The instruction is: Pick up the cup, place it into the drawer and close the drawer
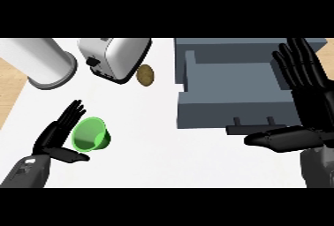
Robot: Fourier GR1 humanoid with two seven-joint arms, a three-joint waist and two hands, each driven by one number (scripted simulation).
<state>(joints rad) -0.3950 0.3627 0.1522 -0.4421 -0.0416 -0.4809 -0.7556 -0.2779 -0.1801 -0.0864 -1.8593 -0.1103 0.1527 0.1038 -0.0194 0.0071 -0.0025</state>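
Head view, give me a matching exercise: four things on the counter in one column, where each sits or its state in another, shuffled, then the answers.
Things:
1. green cup
2. toaster
3. drawer
4. white cylinder

Places or states:
A. pulled open, right side
B. top left corner
C. standing upright by the left hand
D. top middle, beside a brown round thing

Pairs: 1-C, 2-D, 3-A, 4-B
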